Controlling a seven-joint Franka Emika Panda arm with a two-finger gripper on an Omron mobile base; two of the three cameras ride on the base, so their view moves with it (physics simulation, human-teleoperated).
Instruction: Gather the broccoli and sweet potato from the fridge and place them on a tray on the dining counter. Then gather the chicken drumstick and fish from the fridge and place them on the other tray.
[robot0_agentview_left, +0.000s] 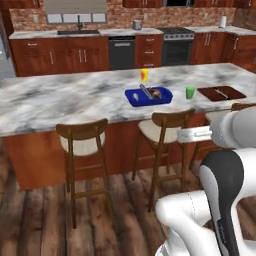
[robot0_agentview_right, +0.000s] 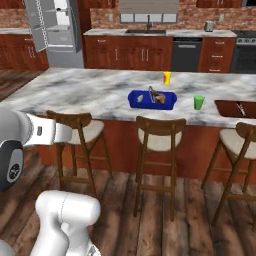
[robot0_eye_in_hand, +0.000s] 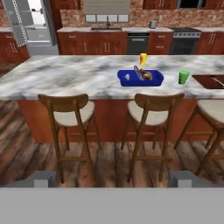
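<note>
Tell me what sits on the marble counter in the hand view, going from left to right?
Blue tray → green cup → brown tray at the right edge. A yellow bottle stands behind the blue tray, overlapping it, so I leave it out of the order.

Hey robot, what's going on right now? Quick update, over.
Tool open, holding nothing. Blue tray on dining counter already has food in it; brown tray further right. Stools between me and counter.
</note>
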